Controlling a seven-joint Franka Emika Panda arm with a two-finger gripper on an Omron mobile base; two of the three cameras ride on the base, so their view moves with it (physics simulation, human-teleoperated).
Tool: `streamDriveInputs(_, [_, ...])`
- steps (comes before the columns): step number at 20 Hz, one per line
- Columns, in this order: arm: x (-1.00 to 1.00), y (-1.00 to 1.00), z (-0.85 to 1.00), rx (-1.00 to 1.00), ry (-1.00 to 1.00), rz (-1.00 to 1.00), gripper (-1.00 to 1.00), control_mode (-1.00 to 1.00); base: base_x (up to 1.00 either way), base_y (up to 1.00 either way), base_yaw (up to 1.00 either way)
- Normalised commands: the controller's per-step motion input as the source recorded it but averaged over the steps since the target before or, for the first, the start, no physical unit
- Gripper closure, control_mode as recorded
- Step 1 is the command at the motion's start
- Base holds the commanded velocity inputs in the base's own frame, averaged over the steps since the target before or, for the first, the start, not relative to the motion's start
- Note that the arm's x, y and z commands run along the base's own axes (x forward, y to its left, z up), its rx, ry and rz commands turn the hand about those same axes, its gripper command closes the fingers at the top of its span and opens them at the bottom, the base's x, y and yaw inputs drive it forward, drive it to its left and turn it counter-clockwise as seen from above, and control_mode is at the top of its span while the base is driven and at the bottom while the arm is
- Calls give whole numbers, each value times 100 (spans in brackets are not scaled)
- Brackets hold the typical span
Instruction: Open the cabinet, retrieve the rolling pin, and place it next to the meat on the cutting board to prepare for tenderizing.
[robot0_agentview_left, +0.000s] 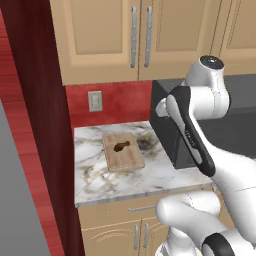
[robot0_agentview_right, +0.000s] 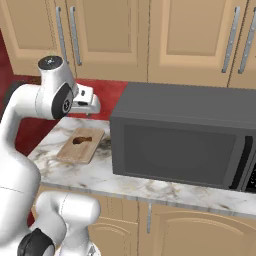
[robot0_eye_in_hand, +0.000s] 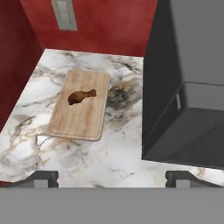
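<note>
Opening step not yet begun, by my reading: the cabinet (robot0_agentview_left: 140, 37) hangs above the counter with both doors flush shut, two long silver bar handles side by side at the centre seam. The rolling pin is presumably behind those doors; nothing of it can be checked from here.

Gripper (robot0_eye_in_hand: 111, 177) hovers well above the marble counter (robot0_agentview_left: 100, 175), pointed down at it, jaws spread wide and holding nothing. Its two dark fingertips (robot0_eye_in_hand: 41, 178) stand far apart at the bottom of the hand view. In the base views the fingers themselves are hard to make out against the arm, so the spread is read from the hand view.

Next move calls for raising and turning the hand up toward one bar handle, closing around it, then pulling the door outward on its hinge. The microwave (robot0_agentview_right: 180, 140) sits close on the right, so the swing needs care.

Count:
- cutting board (robot0_eye_in_hand: 81, 105): one, flat on the counter, near the wall
- meat (robot0_eye_in_hand: 81, 96): one drumstick, lying on the upper half of the board
- cabinet doors: two
- wall outlet (robot0_agentview_left: 95, 101): one, on the red backsplash
</note>
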Motion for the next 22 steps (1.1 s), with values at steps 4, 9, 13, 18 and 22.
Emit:
streamDriveInputs(4, [-46, 10, 42, 0, -42, 0, -100, -100, 0, 0, 0])
streamDriveInputs(9, [-26, 26, 65, 0, -41, 0, -100, -100, 0, 0, 0])
streamDriveInputs(13, [-9, 32, 80, 0, -39, 0, -100, -100, 0, 0, 0])
streamDriveInputs(18, [-21, 24, 81, 0, -38, 0, -100, -100, 0, 0, 0])
streamDriveInputs(22, [-31, 8, 76, 0, -37, 0, -100, -100, 0, 0, 0])
